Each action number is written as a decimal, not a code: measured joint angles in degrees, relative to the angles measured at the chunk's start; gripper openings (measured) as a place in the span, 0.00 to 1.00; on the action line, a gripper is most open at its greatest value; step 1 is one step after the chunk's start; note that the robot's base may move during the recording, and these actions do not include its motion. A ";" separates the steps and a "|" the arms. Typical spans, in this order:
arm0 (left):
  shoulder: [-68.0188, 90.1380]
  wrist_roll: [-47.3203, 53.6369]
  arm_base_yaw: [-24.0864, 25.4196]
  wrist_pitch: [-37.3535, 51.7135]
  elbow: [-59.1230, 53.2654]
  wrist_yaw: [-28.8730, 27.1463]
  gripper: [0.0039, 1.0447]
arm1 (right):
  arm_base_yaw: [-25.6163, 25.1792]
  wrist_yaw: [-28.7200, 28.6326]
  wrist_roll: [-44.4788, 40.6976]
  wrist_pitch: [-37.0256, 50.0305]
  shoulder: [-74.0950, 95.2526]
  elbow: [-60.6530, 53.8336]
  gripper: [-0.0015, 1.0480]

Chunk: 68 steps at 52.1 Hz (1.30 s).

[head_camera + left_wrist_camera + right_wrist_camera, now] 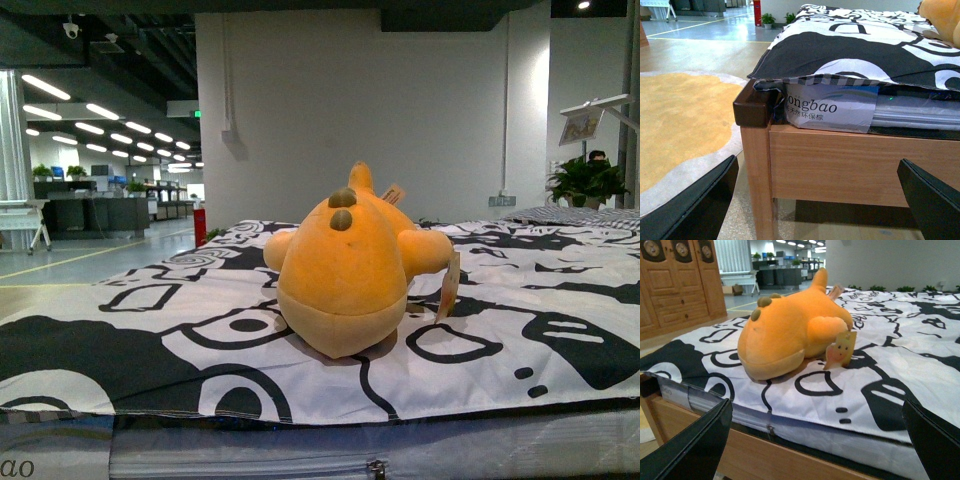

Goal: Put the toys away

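An orange-yellow plush toy [345, 268] lies on a bed covered with a black-and-white patterned sheet [520, 320], near the front edge. A beige tag [447, 285] hangs from its side. In the right wrist view the toy [790, 332] lies ahead and above my right gripper [812, 440], which is open, low at the mattress edge and apart from the toy. My left gripper [817, 200] is open too, down by the bed's wooden corner leg [757, 185]. Only a sliver of the toy [942, 15] shows in that view. Neither gripper appears in the front view.
The wooden bed frame [840, 160] and mattress [850, 440] stand close in front of both grippers. An orange rug [680, 115] lies on the floor beside the bed. A wooden wardrobe [675, 285] stands off to one side. A potted plant [585, 180] stands behind the bed.
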 joint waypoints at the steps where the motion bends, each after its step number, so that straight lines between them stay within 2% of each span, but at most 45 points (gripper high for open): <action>1: 0.00 0.00 0.00 0.00 0.00 0.00 0.95 | 1.09 0.81 -0.39 0.02 1.31 1.20 1.00; 13: 0.00 -0.02 0.00 0.00 0.00 -0.02 0.95 | 12.68 10.69 -3.56 -0.33 17.31 16.35 1.00; 26: 0.00 -0.02 0.00 0.00 0.00 0.00 0.95 | 20.13 19.06 -6.58 -3.41 31.89 31.02 1.00; 39: 0.00 0.00 0.00 0.00 0.00 0.00 0.95 | 23.87 24.30 -6.97 -8.70 42.18 42.53 1.00; 68: 0.00 -0.02 0.00 0.00 0.00 -0.02 0.95 | 26.97 32.83 -7.78 -15.69 56.46 60.22 1.00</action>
